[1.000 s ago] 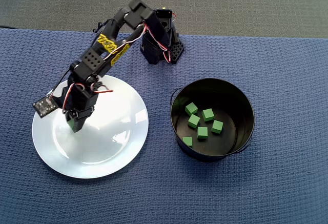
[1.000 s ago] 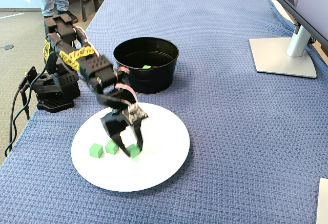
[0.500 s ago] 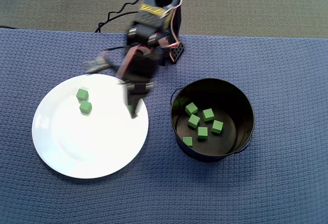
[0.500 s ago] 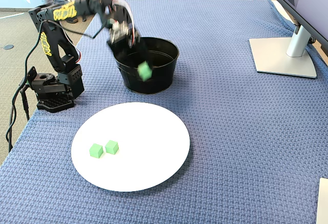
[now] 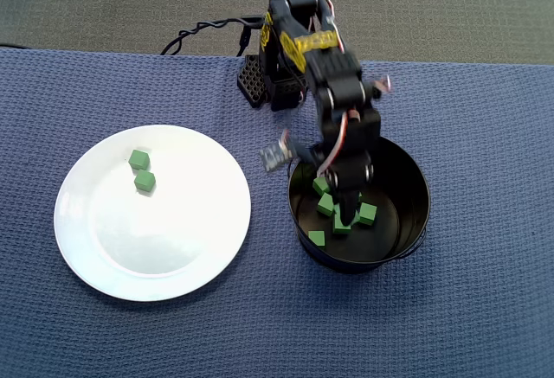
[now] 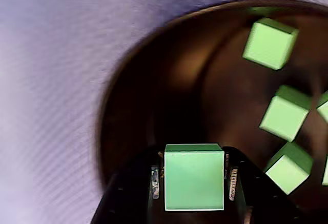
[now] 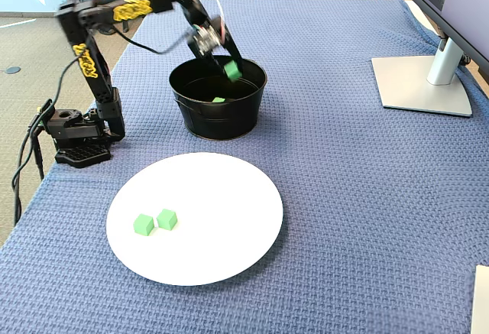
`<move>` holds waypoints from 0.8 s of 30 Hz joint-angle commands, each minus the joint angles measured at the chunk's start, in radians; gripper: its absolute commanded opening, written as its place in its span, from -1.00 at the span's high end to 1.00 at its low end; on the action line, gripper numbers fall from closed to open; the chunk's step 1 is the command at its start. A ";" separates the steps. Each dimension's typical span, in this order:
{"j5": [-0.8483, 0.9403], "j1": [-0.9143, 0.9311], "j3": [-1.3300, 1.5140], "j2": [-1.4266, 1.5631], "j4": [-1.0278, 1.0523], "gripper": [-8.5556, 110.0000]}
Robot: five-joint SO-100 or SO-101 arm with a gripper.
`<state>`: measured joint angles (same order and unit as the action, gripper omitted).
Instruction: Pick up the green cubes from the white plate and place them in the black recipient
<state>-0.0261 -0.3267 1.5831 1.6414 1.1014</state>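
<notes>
My gripper (image 6: 193, 179) is shut on a green cube (image 6: 193, 177) and hangs over the open mouth of the black recipient (image 6: 154, 90). The fixed view shows that held cube (image 7: 231, 69) just above the black recipient's rim (image 7: 221, 124). From overhead, the gripper (image 5: 348, 212) is over the black recipient (image 5: 424, 198), which holds several green cubes (image 5: 367, 214). Two more green cubes (image 5: 138, 160) (image 5: 144, 182) lie on the upper left of the white plate (image 5: 173, 257). They also show on the white plate (image 7: 229, 227) in the fixed view, as a pair of cubes (image 7: 143, 225) (image 7: 166, 218).
The arm's base (image 5: 273, 84) stands at the far edge of the blue woven cloth (image 5: 485, 309), with a cable (image 5: 203, 30) trailing left. In the fixed view a monitor stand (image 7: 424, 82) sits at the right, well away from the black recipient.
The gripper took one cube off the plate, rose and swung right across the cloth. It now holds that cube over the black recipient.
</notes>
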 commanded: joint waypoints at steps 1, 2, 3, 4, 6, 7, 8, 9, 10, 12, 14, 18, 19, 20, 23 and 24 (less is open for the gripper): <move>-0.015 -0.017 -0.069 -0.107 -0.037 0.86; -0.002 -0.014 -0.061 -0.118 -0.044 0.86; 0.021 -0.014 -0.046 -0.120 -0.054 0.84; 0.048 -0.012 -0.026 -0.107 -0.063 0.71; 0.130 -0.018 0.000 -0.063 -0.066 0.42; 0.158 -0.018 0.003 -0.032 -0.058 0.38; 0.184 -0.017 -0.005 -0.002 -0.041 0.37; 0.215 -0.017 -0.023 0.023 -0.017 0.37; 0.244 -0.021 -0.052 0.040 0.018 0.38; 0.262 -0.023 -0.129 0.061 0.092 0.40; 0.270 -0.023 -0.204 0.080 0.156 0.42; 0.230 0.008 -0.322 0.132 0.261 0.51; 0.215 0.023 -0.344 0.147 0.288 0.53; 0.204 0.044 -0.362 0.166 0.321 0.53; 0.150 0.167 -0.356 0.272 0.385 0.62; 0.133 0.230 -0.322 0.319 0.382 0.65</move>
<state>0.1565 -0.2194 1.2916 1.8024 1.4419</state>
